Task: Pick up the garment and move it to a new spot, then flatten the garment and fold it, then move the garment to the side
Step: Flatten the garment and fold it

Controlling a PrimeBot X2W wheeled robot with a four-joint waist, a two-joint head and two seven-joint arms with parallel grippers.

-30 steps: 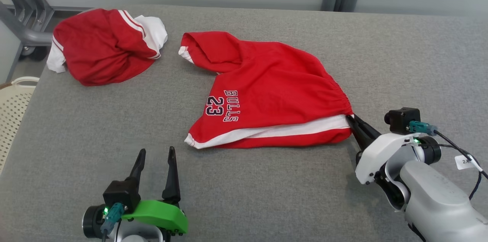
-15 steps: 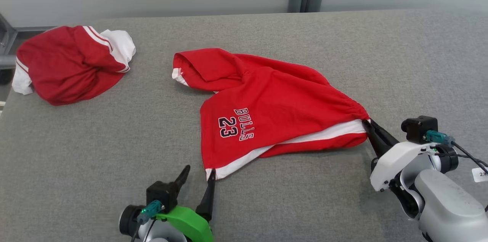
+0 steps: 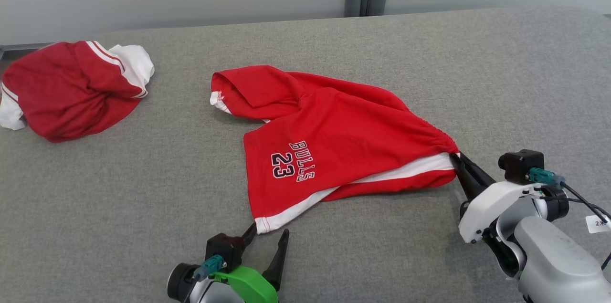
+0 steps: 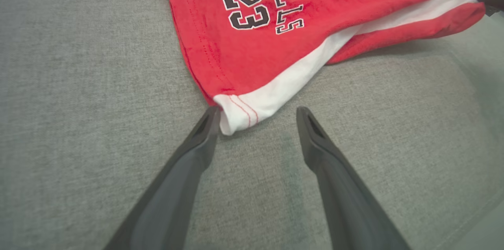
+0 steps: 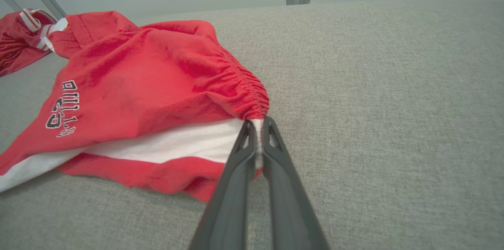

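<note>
Red garment (image 3: 343, 141); close up, right pincer (image 5: 258, 124) clamps, left pincer (image 4: 258, 112) perhaps touches.

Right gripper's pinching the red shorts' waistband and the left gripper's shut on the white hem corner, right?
Not quite. The left gripper is open: the left wrist view shows its jaws spread, the white hem corner of the red shorts by one fingertip. The right gripper does pinch the waistband.
</note>
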